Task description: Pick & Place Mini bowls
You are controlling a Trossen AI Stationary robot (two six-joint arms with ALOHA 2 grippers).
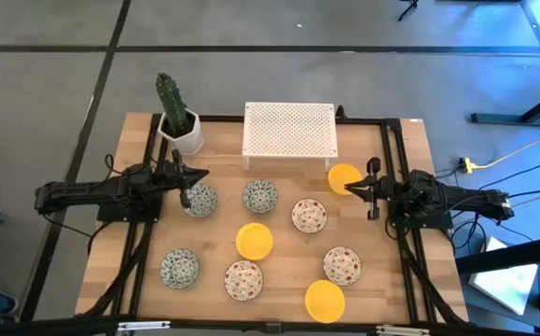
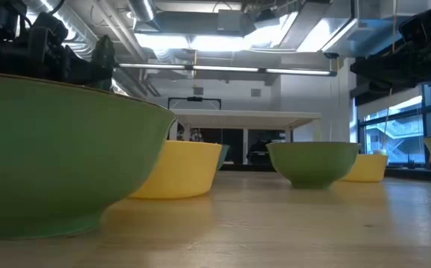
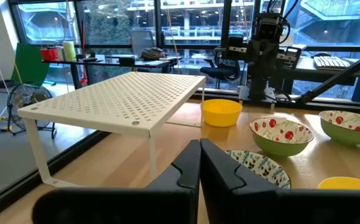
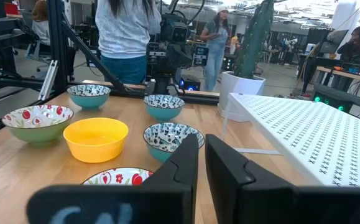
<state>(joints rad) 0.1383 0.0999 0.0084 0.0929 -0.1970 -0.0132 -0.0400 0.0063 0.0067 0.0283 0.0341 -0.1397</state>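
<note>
Several mini bowls lie spread over the wooden table [image 1: 400, 149]: yellow ones [image 1: 254, 240], blue-green patterned ones [image 1: 260, 195] and red-speckled ones [image 1: 309, 216]. My left gripper [image 1: 186, 193] is shut and empty, hovering at the edge of a blue-green bowl [image 1: 200, 200] that shows just past its fingertips [image 3: 199, 162]. On the other side, my right gripper [image 1: 352, 188] sits beside a yellow bowl [image 1: 345, 176] near the rack. Its fingers [image 4: 201, 155] stand nearly together with nothing between them.
A white perforated rack [image 1: 289, 131] stands at the back middle, with room under it. A cactus in a white pot [image 1: 178, 121] is at the back left. People stand in the room beyond the table [image 4: 124, 37].
</note>
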